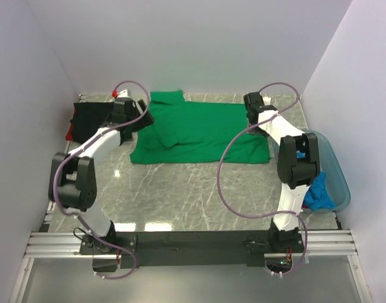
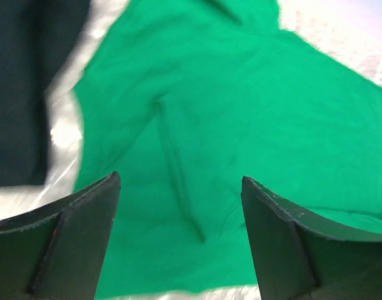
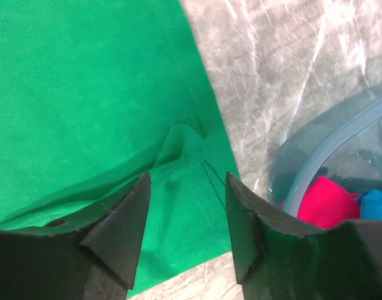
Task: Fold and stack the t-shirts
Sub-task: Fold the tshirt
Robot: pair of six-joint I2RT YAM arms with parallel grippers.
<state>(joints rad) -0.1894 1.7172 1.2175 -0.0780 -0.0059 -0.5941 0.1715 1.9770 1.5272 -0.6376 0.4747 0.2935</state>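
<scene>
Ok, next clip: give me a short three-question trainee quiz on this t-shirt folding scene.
1. True or false: the green t-shirt lies inside the blue tub.
2. Which garment sits at the far-left edge of the table, near the left end effector? A) black t-shirt B) yellow towel C) white sock
3. Fill in: the left one and the right end effector both hover over the green t-shirt with jaws ____.
Key: 1 false, it is spread on the table; 2 A; 3 open.
</scene>
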